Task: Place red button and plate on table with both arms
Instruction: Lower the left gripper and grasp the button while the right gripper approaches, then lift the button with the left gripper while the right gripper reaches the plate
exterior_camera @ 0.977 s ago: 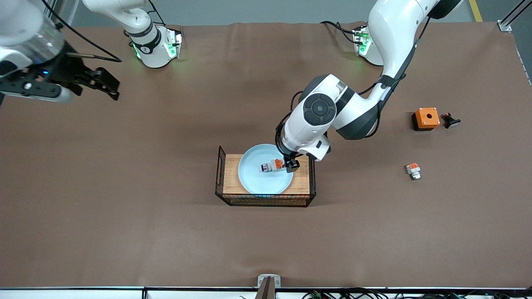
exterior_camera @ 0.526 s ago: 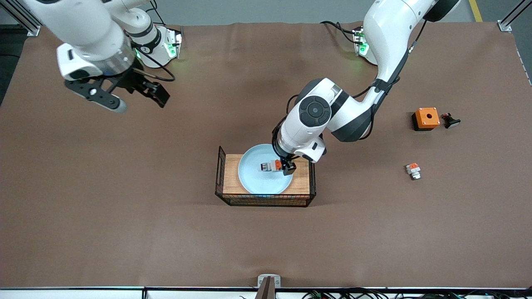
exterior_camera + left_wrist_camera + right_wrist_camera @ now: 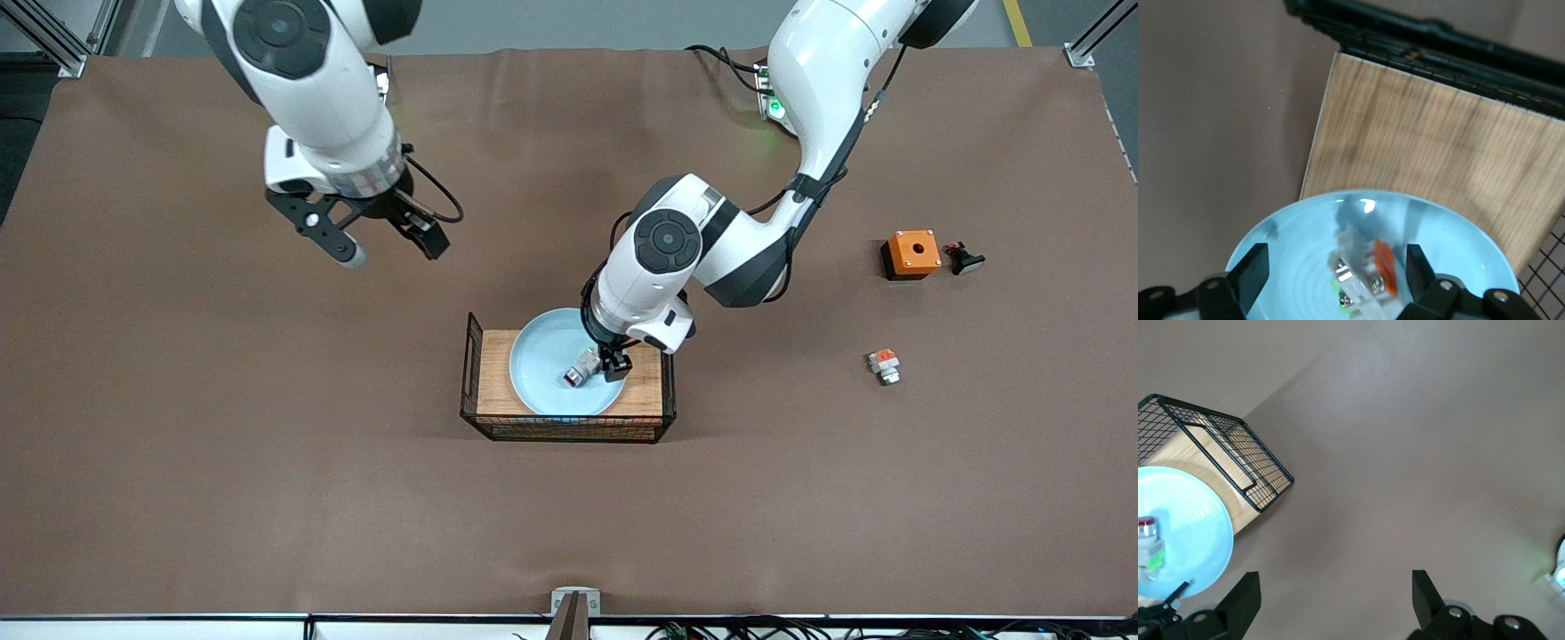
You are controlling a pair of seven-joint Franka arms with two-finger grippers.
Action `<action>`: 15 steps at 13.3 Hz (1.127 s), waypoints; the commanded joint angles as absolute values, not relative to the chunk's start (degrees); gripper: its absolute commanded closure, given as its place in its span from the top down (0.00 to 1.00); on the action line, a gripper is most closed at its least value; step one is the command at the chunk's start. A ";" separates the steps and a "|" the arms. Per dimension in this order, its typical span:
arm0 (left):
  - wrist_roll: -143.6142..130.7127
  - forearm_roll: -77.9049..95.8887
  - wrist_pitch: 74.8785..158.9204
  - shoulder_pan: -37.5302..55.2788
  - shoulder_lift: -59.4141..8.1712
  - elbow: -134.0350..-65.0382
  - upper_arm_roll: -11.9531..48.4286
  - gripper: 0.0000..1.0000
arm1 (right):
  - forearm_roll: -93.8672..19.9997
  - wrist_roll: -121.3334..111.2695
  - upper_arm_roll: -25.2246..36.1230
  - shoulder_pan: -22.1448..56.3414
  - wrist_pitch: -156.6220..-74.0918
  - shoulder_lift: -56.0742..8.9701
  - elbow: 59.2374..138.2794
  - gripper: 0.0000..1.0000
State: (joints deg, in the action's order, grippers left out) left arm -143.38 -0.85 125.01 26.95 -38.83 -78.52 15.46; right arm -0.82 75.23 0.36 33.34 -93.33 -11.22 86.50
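The red button (image 3: 580, 369) lies tilted in the pale blue plate (image 3: 538, 378), which rests on the wooden board (image 3: 492, 373). My left gripper (image 3: 606, 361) is low over the plate and open, one finger on each side of the button. In the left wrist view the button (image 3: 1361, 277) sits between the fingers (image 3: 1257, 267), its orange block close to one of them, on the plate (image 3: 1291, 233). My right gripper (image 3: 382, 238) is open and empty, up over the brown table (image 3: 267, 444) toward the right arm's end. Its wrist view shows the gripper (image 3: 1335, 597), the plate (image 3: 1195, 520) and the button (image 3: 1147, 540).
The board has black wire sides (image 3: 465, 373). Toward the left arm's end stand an orange box (image 3: 912, 252), a black knob (image 3: 964, 258) beside it, and a short white-and-orange piece (image 3: 884, 364) nearer the front camera.
My right arm has swung from the table's end toward the middle, closer to the board. My left gripper has come down around the button, which has turned and tilted in the plate.
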 commanded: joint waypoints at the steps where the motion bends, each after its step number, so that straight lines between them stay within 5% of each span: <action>1: -142.91 -2.54 126.82 28.12 -40.08 -77.08 14.77 0.76 | -1.49 83.03 0.88 35.24 -95.44 -13.44 85.61 1.00; 5: -142.65 -2.81 128.49 28.21 -39.99 -76.99 14.77 0.38 | -1.49 84.02 0.88 36.04 -96.59 -14.76 85.61 1.00; 8: -141.17 -2.90 129.02 28.04 -39.47 -76.64 14.77 0.01 | -1.58 83.85 0.88 36.04 -96.68 -14.77 85.61 1.00; 15: -124.77 -4.66 114.90 25.85 -26.21 -76.73 15.21 0.00 | -1.85 91.22 0.88 40.60 -107.11 -16.52 90.86 1.00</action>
State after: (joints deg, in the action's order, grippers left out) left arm -131.08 -4.04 119.37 27.06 -31.79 -75.19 15.44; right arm -1.08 87.87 0.39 38.76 -102.68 -16.41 87.83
